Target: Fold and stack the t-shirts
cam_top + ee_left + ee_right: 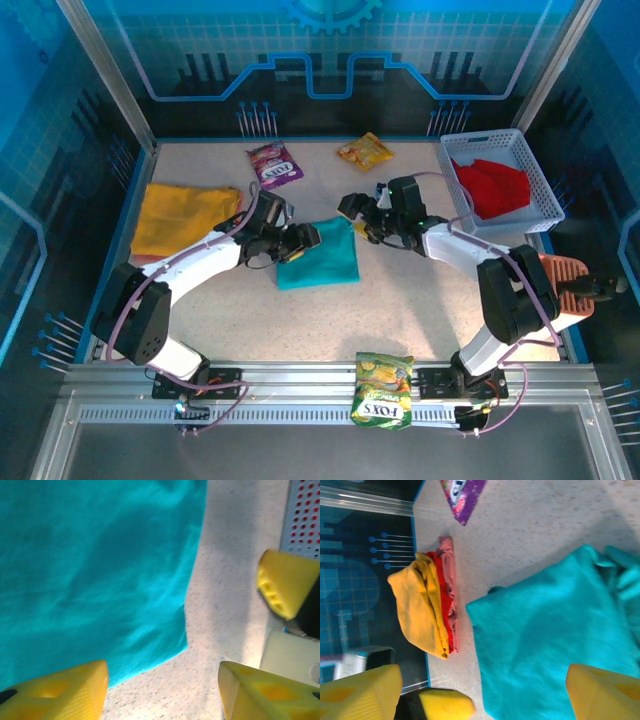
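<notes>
Lying folded mid-table, the teal t-shirt (318, 255) sits between both grippers. The left gripper (305, 240) hovers at its left edge, jaws apart and empty; the right gripper (358, 218) is near its far right corner, jaws wide and empty. A yellow-orange t-shirt (183, 218) lies far left. The green packet (381, 390) on the near rail reads "FOX'S". The white basket (540, 170) holds a red t-shirt (492, 187).
</notes>
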`<state>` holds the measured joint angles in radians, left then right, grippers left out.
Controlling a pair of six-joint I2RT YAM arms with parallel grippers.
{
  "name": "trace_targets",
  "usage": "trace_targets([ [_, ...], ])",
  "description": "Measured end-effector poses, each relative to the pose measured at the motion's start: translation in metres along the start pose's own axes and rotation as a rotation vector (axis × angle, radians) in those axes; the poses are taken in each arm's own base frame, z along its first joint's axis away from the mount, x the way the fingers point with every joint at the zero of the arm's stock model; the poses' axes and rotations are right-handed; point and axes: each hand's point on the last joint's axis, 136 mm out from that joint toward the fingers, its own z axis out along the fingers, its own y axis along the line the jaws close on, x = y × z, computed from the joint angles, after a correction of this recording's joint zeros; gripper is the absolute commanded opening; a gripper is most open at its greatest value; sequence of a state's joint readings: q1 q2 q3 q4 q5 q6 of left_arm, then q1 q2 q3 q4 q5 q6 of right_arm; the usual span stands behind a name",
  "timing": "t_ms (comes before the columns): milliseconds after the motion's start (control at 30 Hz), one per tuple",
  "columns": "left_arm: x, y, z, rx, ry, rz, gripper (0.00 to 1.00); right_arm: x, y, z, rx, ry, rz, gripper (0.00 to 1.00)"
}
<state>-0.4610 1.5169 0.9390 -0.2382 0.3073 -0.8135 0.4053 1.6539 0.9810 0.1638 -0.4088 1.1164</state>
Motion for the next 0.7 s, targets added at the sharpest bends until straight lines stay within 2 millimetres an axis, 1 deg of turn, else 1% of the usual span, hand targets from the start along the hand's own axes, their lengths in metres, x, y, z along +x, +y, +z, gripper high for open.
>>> trace_targets([
  [167,0.026,0.037,0.012,-0.057,0.060,-0.068,0.60,0.009,0.012,0.043,-0.045,0.055,0.000,0.84],
  [233,0.034,0.049,0.015,-0.072,0.073,-0.087,0.61,0.012,0.015,0.059,-0.066,0.072,0.003,0.85],
  [300,0.039,0.057,0.017,-0.084,0.082,-0.092,0.61,0.016,0.013,0.072,-0.084,0.080,0.016,0.85],
  [367,0.040,0.059,0.019,-0.087,0.084,-0.081,0.61,0.018,0.005,0.083,-0.091,0.091,0.040,0.85],
  [467,0.039,0.061,0.021,-0.091,0.088,-0.053,0.61,0.020,-0.013,0.097,-0.077,0.101,0.070,0.84],
  [533,0.039,0.065,0.024,-0.098,0.094,-0.050,0.60,0.021,-0.023,0.102,-0.067,0.106,0.080,0.84],
  [600,0.040,0.067,0.026,-0.100,0.105,-0.044,0.60,0.021,-0.027,0.104,-0.071,0.105,0.081,0.84],
  [700,0.041,0.067,0.027,-0.092,0.107,-0.040,0.60,0.020,-0.029,0.102,-0.083,0.104,0.078,0.84],
])
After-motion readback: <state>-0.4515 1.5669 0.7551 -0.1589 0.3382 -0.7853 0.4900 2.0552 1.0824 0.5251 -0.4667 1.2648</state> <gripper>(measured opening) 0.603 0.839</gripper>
